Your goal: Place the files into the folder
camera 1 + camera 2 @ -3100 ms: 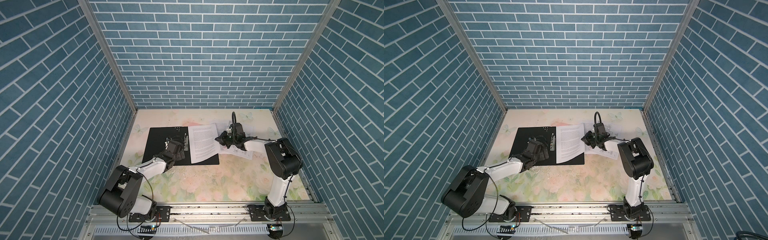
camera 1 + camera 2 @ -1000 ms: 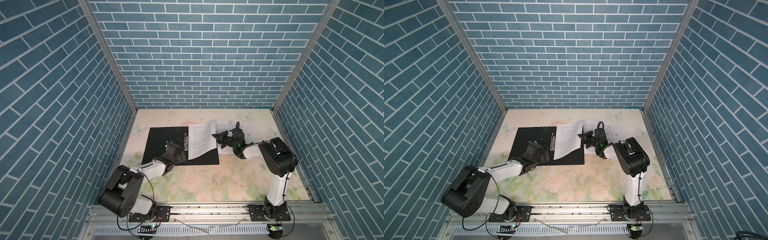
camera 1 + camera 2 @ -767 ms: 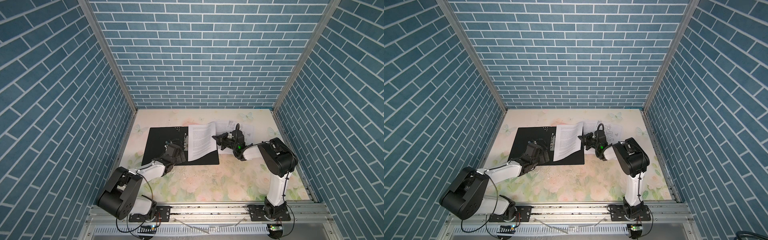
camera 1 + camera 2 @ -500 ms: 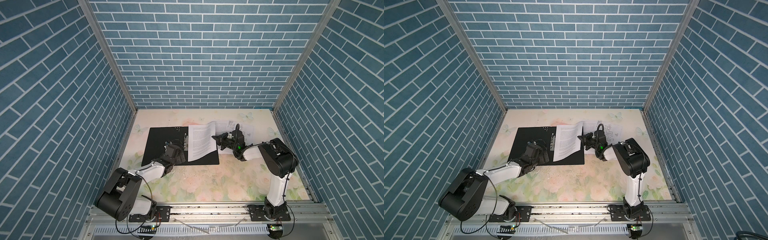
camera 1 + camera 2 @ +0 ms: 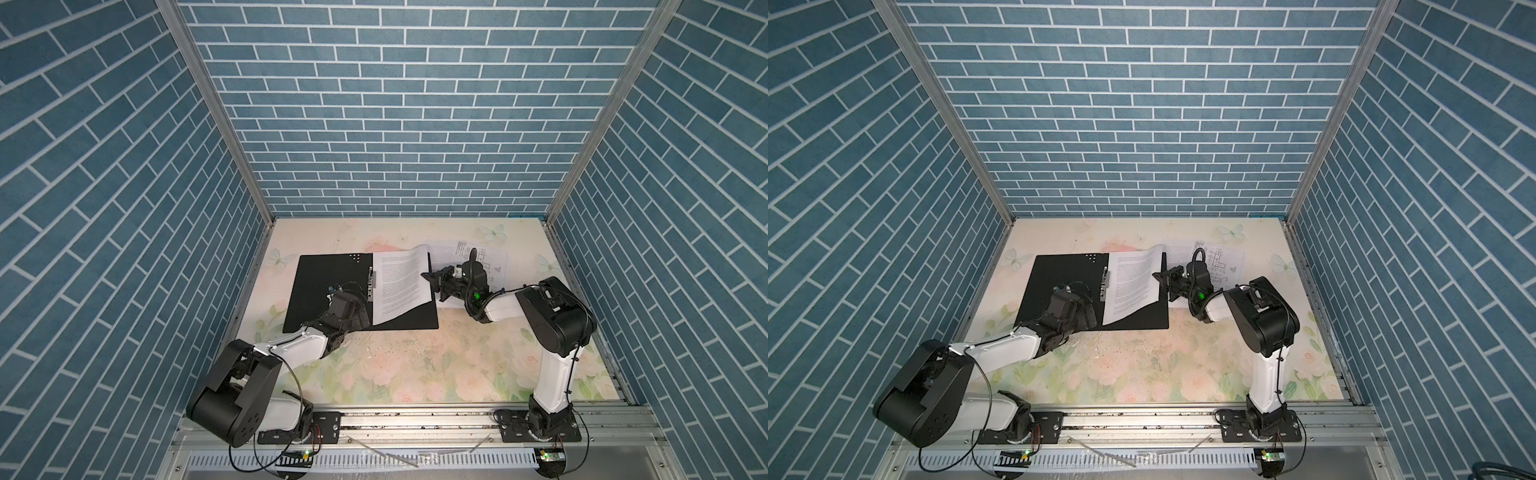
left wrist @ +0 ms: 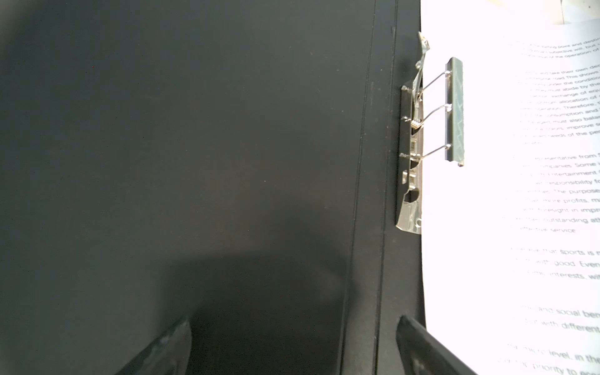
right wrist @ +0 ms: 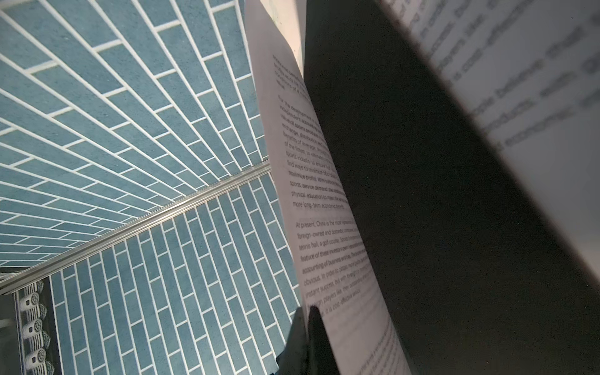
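- Two sheets show in both top views. The text sheet [image 5: 401,282] lies on the open folder [image 5: 324,274], one long edge at the clip [image 5: 371,284] and the opposite edge lifted and curled. The drawing sheet [image 5: 490,257] lies flat on the table [image 5: 415,365], beyond the folder's edge far from the clip.
- Both top views also show the right hand [image 5: 428,277] pressed together, pinching the text sheet's raised edge, the one far from the clip. The left hand [image 5: 349,293] hovers spread over the black cover just beside the clip, holding nothing.
- Left wrist: the fingers [image 6: 422,350] stand wide apart either side of the spine. The clip's bar stands raised on its wires, with the text sheet's edge beneath it, against the clip's base. The folder looks thin and may skid, so pressing it down near the clip should steady it.
- Right wrist: the closed fingertips [image 7: 311,334] nip the text sheet's bare margin, and the page bows away toward the clip. Paper like this is likely light, limp and slick; it buckles when pushed, so it is best drawn gently and held by the margin without creasing. The flat drawing sheet offers no raised edge, so a corner far from the clip probably has to be peeled up first.
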{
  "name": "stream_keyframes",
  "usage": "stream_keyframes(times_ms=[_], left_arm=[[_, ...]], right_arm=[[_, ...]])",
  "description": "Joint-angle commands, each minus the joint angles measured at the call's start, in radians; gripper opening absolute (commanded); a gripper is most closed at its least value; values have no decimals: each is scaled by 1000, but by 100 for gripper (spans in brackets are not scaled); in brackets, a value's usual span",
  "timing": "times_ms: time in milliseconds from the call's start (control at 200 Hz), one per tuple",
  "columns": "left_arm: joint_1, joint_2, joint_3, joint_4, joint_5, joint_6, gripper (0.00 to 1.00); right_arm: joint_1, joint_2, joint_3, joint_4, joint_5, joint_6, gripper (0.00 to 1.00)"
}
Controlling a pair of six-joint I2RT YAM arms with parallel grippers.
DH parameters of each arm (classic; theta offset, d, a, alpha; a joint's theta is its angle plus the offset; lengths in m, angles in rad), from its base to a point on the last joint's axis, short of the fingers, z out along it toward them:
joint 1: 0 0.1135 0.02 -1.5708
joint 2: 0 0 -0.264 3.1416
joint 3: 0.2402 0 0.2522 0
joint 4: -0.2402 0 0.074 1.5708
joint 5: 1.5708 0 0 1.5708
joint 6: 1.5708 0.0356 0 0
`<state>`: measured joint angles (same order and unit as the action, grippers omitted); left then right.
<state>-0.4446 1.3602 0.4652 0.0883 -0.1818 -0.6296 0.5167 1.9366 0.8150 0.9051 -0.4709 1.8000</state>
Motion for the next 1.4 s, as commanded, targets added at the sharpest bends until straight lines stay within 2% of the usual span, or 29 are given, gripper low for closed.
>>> stream_keyframes(times_ms=[0,775,1110,1395], left_arm=[[6,-13,-8,4,-5,-5,99],[5,-1,-13,8,3,-14,100],[6,3,-19,16,5,-18,100],[5,0,-28,18,5,-18,100]], right_arm=[[6,-14,-30,13,-5,-17,0],[9,19,-47,-11,8,-105,0],[11,12,-47,-66,2,-149,21],[11,2,-47,-149,-14,-190,33]])
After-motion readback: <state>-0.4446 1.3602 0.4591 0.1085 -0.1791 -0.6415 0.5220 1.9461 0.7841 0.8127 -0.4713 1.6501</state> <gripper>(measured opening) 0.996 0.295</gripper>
